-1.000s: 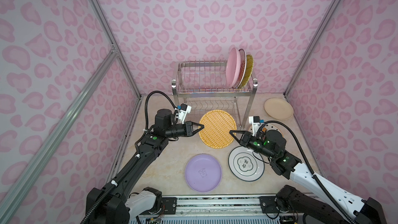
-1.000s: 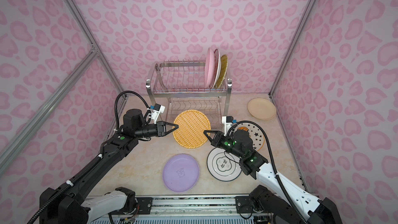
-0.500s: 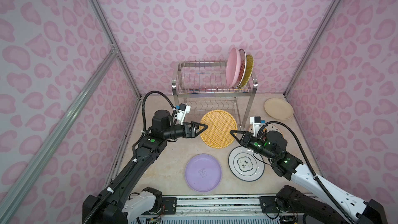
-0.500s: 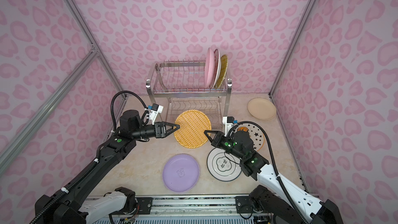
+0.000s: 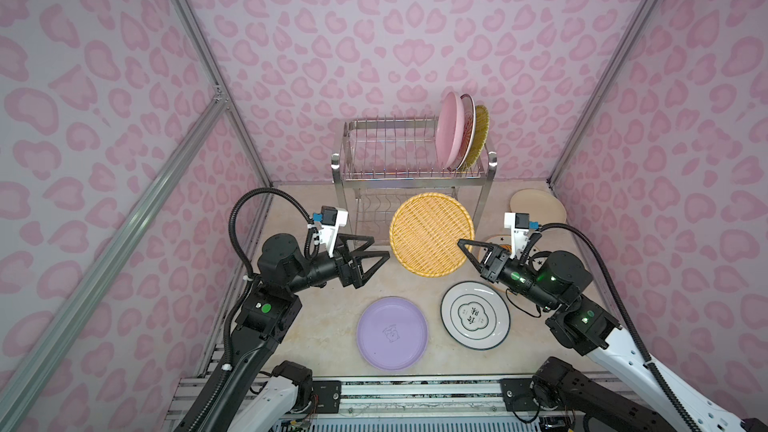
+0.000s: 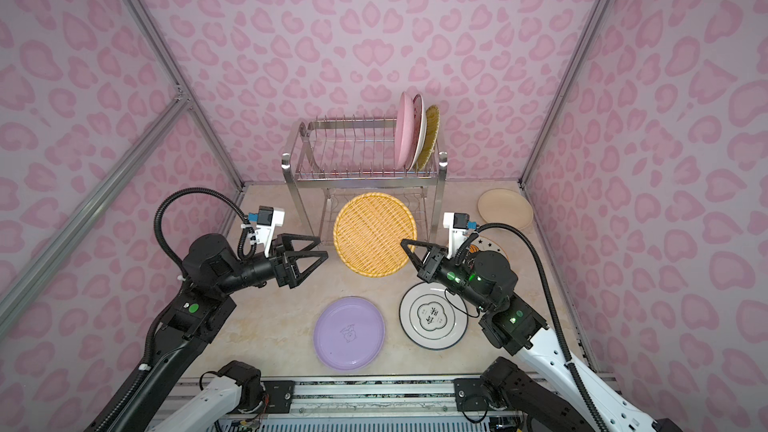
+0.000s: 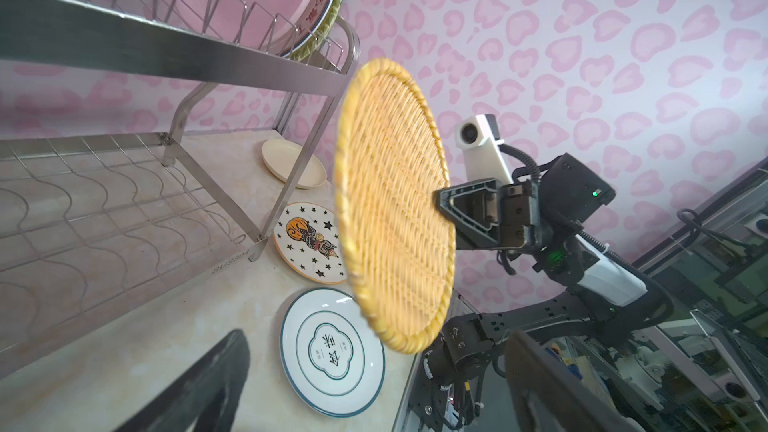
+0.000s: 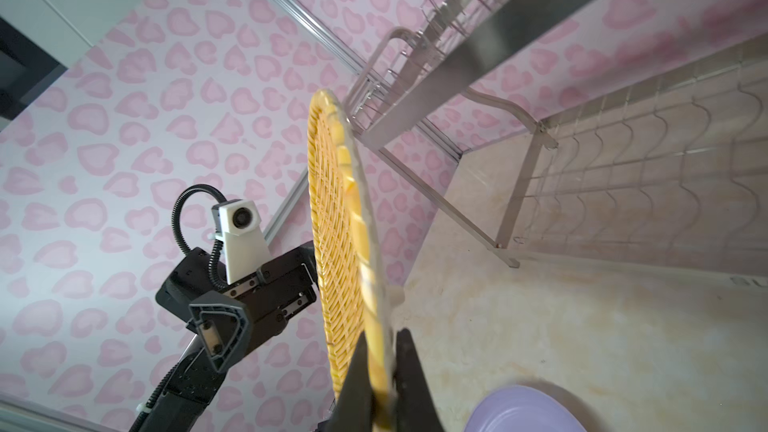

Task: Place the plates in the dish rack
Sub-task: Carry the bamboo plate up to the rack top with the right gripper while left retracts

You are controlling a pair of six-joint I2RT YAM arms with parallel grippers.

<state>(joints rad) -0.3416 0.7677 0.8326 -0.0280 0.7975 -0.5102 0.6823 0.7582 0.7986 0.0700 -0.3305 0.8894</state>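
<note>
1. The dish rack point(image 5: 411, 178) stands at the back, with three plates point(image 5: 451, 135) upright at the right end of its upper tier.
2. The orange woven-look plate point(image 5: 430, 238) hangs on edge before the rack. It looks light, stiff and rough, so the rim should grip well.
3. The right gripper point(image 5: 463, 244) is clenched on its rim.
4. The left gripper point(image 5: 381, 247) gapes empty beside the opposite rim.

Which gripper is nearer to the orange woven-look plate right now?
Right. The right gripper is shut on the rim of the orange woven-look plate, holding it on edge in the air. The left gripper stands open just off the opposite rim, not gripping it.
</note>
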